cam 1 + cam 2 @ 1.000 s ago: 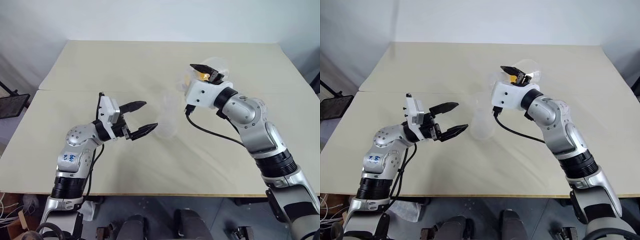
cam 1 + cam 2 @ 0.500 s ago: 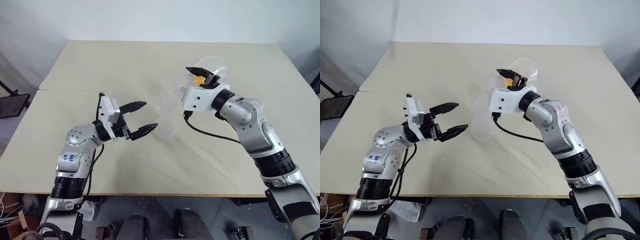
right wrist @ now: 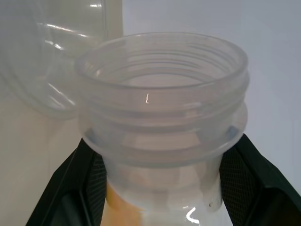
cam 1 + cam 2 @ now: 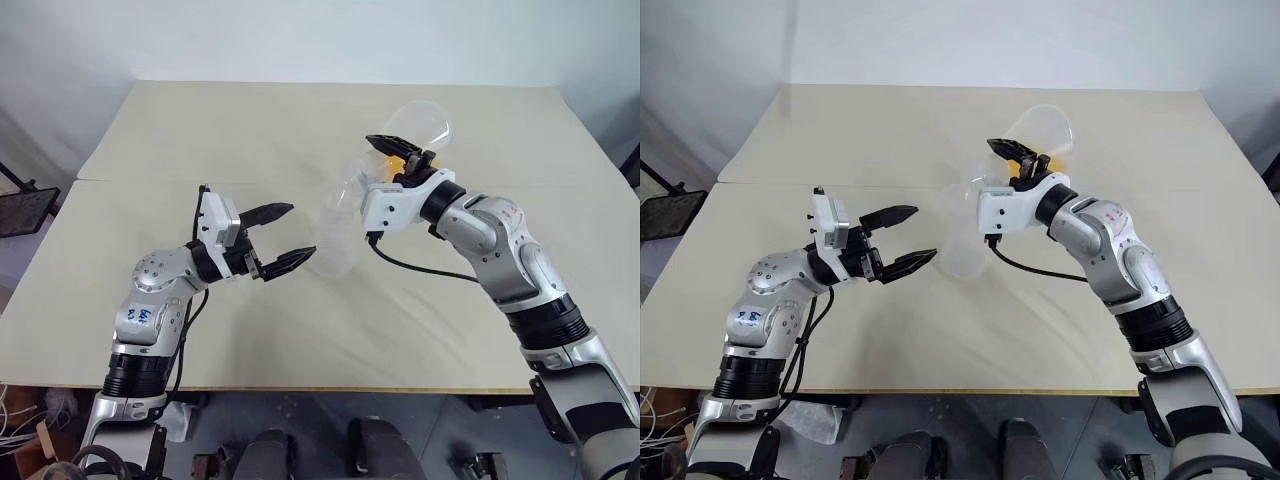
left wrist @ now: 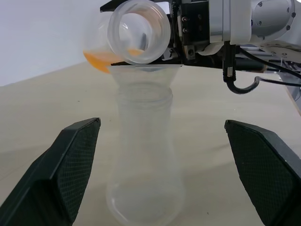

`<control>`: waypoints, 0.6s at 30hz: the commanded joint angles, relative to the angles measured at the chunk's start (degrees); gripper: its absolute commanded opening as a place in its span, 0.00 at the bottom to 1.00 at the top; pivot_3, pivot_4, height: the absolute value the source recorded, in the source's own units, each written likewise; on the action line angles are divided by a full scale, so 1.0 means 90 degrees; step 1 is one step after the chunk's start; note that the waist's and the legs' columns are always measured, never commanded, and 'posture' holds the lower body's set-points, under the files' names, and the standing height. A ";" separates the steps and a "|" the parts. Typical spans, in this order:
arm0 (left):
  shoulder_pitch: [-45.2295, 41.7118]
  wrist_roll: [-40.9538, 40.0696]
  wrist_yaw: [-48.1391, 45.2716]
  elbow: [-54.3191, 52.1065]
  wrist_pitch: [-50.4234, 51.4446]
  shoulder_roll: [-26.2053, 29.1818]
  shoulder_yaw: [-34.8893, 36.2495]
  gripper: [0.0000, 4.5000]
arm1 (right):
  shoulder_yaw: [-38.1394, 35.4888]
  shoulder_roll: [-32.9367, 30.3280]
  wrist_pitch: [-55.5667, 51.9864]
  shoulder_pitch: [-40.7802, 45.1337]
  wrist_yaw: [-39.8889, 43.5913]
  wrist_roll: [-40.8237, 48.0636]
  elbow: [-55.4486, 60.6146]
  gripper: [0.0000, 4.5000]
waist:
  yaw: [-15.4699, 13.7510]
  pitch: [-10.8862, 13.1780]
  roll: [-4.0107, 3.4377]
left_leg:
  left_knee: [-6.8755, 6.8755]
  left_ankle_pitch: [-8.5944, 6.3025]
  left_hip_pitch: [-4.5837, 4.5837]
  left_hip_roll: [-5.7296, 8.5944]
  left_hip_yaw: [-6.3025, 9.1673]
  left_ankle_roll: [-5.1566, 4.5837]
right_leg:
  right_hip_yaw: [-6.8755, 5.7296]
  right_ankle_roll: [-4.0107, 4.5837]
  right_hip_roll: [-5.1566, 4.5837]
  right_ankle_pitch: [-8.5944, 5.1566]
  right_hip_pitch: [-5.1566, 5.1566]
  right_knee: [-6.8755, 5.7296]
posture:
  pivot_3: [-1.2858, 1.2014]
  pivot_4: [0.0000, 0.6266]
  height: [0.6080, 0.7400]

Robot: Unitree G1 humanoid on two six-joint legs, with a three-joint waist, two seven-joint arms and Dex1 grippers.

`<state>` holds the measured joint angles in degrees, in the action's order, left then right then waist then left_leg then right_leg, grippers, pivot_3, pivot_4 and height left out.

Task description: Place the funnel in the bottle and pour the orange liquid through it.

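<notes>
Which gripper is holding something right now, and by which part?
The right gripper is shut on the clear flask with the orange liquid, gripping it at the neck. The left gripper is open and holds nothing.

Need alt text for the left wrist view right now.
A clear flask holding orange liquid is tipped on its side, mouth toward the camera, over the funnel seated in the frosted bottle. The left gripper frames the bottle, its black fingers wide apart.
</notes>
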<state>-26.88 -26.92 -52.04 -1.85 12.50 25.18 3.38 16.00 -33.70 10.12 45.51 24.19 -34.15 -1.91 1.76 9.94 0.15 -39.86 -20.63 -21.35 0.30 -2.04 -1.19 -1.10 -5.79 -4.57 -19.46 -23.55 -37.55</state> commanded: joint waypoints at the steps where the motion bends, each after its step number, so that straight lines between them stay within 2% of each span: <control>1: -0.0114 -0.0145 0.0013 -0.0299 -0.0019 -0.0017 0.0065 1.00 | -0.0205 -0.0050 0.0184 0.0205 -0.0220 -0.0036 0.0161 0.60 | 0.0000 0.0000 0.0000 | 0.0000 0.0000 0.0000 0.0000 0.0000 0.0000 | 0.0000 0.0000 0.0000 0.0000 0.0000 0.0000 | 0.52 0.24 1.00; 18: -0.0120 -0.0156 0.0002 -0.0265 -0.0053 -0.0056 0.0081 1.00 | -0.0205 -0.0101 0.0659 0.0351 -0.0529 -0.0292 -0.0022 0.60 | 0.0002 0.0000 0.0000 | -0.0002 0.0000 0.0000 0.0000 0.0000 0.0000 | 0.0000 0.0000 0.0000 0.0000 0.0000 -0.0002 | 0.52 0.24 1.00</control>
<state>-26.88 -26.96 -52.07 -1.91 12.52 24.90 3.38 15.94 -33.71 15.12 46.65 21.14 -36.26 -3.39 1.78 9.94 0.15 -39.87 -20.62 -21.35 0.30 -2.04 -1.19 -1.10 -5.79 -4.58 -19.46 -23.55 -37.58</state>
